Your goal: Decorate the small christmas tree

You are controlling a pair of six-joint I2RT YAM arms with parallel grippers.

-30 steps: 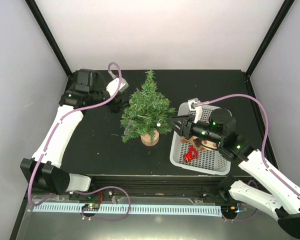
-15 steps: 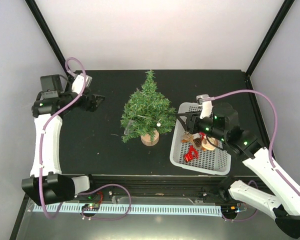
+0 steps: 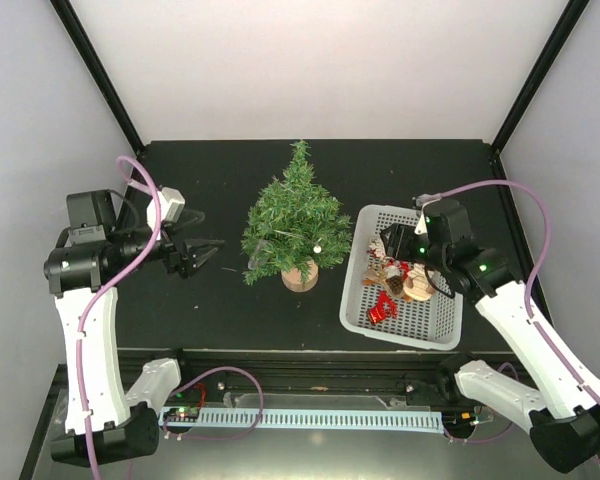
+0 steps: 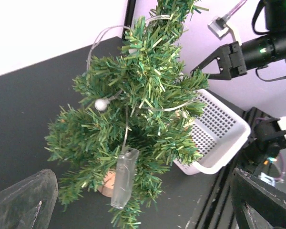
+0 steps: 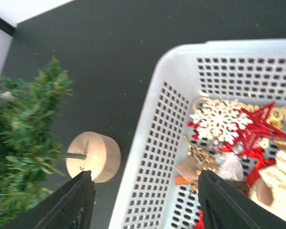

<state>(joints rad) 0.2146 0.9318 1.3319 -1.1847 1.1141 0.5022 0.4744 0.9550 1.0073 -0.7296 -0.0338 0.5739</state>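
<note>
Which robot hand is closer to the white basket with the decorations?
The right. The right gripper hangs over the white basket, at its edge nearest the small christmas tree. The left gripper is on the tree's other side.

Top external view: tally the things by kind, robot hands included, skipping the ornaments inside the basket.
small christmas tree: 1
white basket: 1
hands: 2 (left hand, right hand)
Total: 4
</note>
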